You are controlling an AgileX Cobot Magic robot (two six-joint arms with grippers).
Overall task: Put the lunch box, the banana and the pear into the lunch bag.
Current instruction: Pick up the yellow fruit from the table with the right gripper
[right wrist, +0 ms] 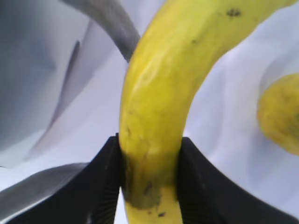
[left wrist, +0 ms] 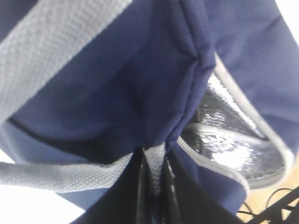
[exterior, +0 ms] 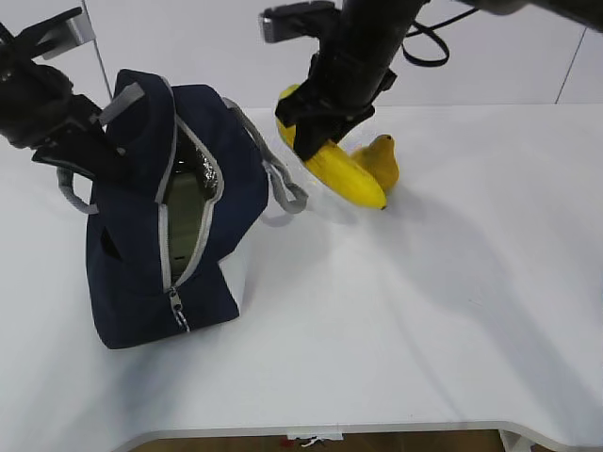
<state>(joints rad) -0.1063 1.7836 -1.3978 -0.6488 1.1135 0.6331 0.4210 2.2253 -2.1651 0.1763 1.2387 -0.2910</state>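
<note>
The navy lunch bag (exterior: 203,160) stands at the left of the table with its grey zipper open. A grey-green surface inside the opening looks like the lunch box (exterior: 184,212). My left gripper (exterior: 99,151) is shut on a grey webbing handle (left wrist: 156,170) at the bag's top rim, and silver lining (left wrist: 229,140) shows beside it. My right gripper (exterior: 311,139) is shut on the banana (exterior: 344,174), just right of the bag. In the right wrist view the fingers (right wrist: 100,186) clamp the banana (right wrist: 159,93) around its middle. The pear (exterior: 382,160) sits behind the banana's lower tip and shows in the right wrist view (right wrist: 280,116).
The bag's second grey handle (exterior: 283,184) hangs off its right side toward the banana and shows in the right wrist view (right wrist: 110,25). The white table (exterior: 424,311) stretches to the right and front, with its front edge near the bottom of the exterior view.
</note>
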